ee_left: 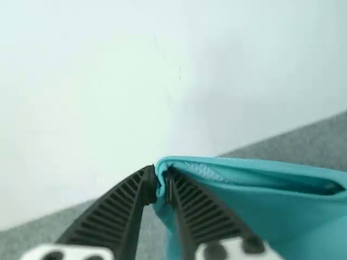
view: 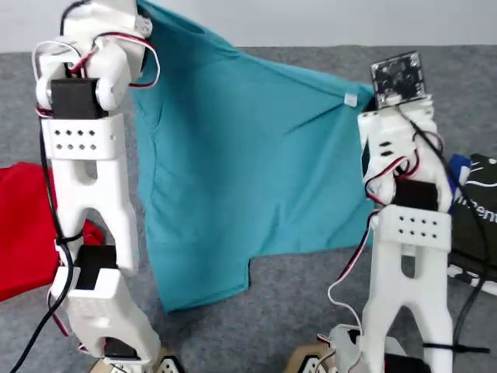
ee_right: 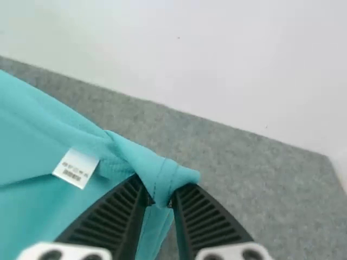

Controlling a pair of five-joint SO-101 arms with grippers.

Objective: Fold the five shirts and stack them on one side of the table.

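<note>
A teal shirt hangs stretched between the two raised arms above the grey table. My left gripper is shut on one upper edge of the teal shirt, at the high view's top left. My right gripper is shut on a bunched fold of the teal shirt near its white label, at the upper right in the high view. The shirt's lower part drapes down to the table between the arms. A red shirt lies at the left edge, a black shirt at the right.
White wall behind the table's far edge. The left arm's white links and the right arm's white links stand on either side of the hanging cloth. Cables trail by both bases. Grey table surface shows in front of the shirt's hem.
</note>
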